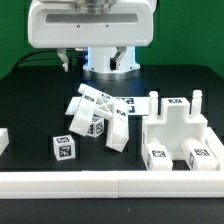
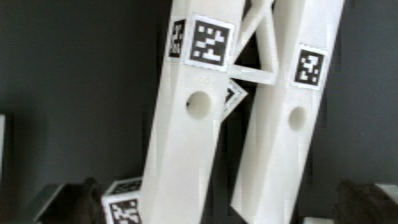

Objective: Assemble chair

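Currently: end effector (image 1: 97, 61) wide open, apparently empty, hangs above the panel (image 1: 98, 104), which lies near tabletop (image 1: 30, 100) centre. Panel's long axis runs crosswise to the closing line, so jaws straddle its width.

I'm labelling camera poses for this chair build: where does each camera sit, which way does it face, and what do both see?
Exterior view: off the arm, facing the robot arm across the table, angled downward; the arm shows at the top.
Wrist view: on the wrist, close on the X-braced panel; dark fingertips show either side of it.
Shared: the X-braced panel.
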### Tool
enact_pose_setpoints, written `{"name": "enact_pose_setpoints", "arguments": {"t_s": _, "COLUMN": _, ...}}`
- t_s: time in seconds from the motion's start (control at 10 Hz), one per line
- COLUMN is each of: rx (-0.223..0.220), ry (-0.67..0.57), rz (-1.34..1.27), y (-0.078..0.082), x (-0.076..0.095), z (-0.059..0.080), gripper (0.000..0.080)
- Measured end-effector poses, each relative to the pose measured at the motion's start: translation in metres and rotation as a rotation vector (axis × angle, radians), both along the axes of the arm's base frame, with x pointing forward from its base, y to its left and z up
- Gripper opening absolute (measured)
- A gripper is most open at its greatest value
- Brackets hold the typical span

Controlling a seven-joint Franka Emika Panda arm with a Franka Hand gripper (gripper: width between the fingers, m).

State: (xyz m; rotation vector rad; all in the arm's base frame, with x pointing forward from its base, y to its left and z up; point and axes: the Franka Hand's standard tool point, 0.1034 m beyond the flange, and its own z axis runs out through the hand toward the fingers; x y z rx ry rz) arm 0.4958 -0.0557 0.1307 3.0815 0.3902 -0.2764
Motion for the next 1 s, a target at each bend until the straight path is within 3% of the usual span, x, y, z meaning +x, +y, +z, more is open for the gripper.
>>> {"name": "enact_pose_setpoints", "arguments": {"t_s": 0.2, "rx": -0.001, "ry": -0.02, "rz": 0.049, "y": 0.0, "x": 0.0, "z": -0.006, "gripper": 0.0649}}
{"name": "enact_pose_setpoints", "arguments": {"t_s": 0.4, "rx": -0.075, "ry": -0.033, "rz": -0.068, "y": 0.007, "x": -0.029, "z": -0.041, "gripper": 0.0649}}
{"name": "enact_pose_setpoints", "arguments": {"t_s": 0.5, "rx": -0.068, "ry": -0.033, "rz": -0.065, "y": 0.006, "x": -0.029, "z": -0.048, "gripper": 0.0649}}
{"name": "enact_pose_setpoints", "arguments": {"t_s": 0.9, "rx": -0.069, "ry": -0.033, "rz": -0.063, "y": 0.005, "x": -0.028, "z": -0.049, "gripper": 0.0649}}
{"name": "enact_pose_setpoints", "arguments": {"t_s": 1.0, "rx": -0.091, "ry": -0.043, "rz": -0.114, "y": -0.004, "x": -0.023, "z": -0.054, "gripper": 0.0649}}
